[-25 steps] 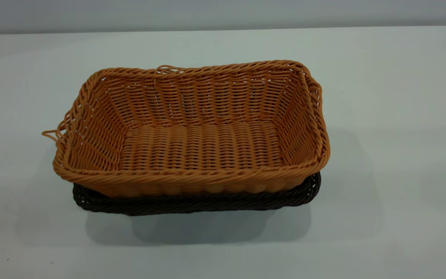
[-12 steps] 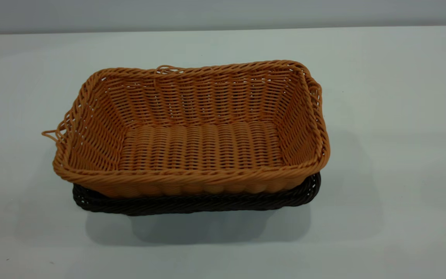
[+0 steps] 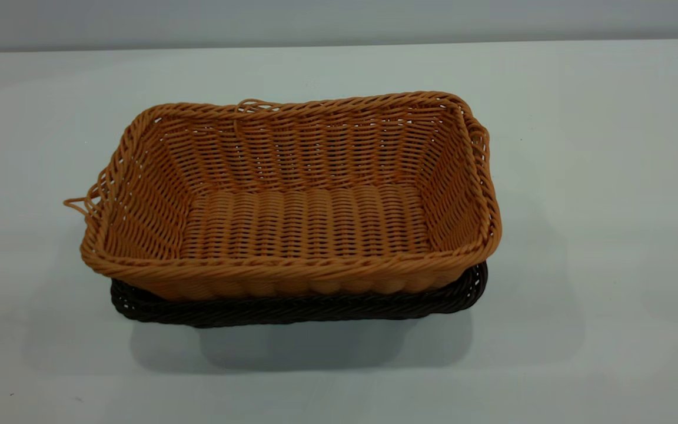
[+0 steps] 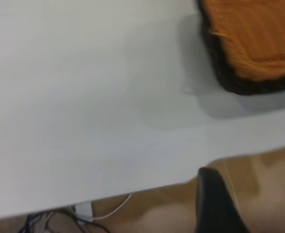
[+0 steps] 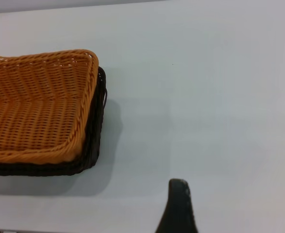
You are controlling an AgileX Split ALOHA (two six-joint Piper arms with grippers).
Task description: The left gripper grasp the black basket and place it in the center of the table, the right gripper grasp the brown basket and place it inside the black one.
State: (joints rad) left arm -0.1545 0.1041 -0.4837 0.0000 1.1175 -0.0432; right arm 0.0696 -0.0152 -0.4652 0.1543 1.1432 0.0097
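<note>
The brown basket (image 3: 303, 218) sits nested inside the black basket (image 3: 292, 309) in the middle of the table (image 3: 598, 176); only the black rim shows beneath it. Neither gripper shows in the exterior view. In the left wrist view the left gripper (image 4: 256, 206) is open and empty, out past the table's edge, with the stacked brown basket (image 4: 259, 34) and black basket (image 4: 229, 80) far off. In the right wrist view the right gripper (image 5: 244, 204) is open and empty over bare table, clear of the brown basket (image 5: 35, 111) and the black basket (image 5: 91, 145). Only one finger (image 5: 178, 208) shows.
The table edge (image 4: 132, 187) runs across the left wrist view, with brown floor, a white plug (image 4: 84, 210) and cables below it. A grey wall (image 3: 339, 20) lies behind the table.
</note>
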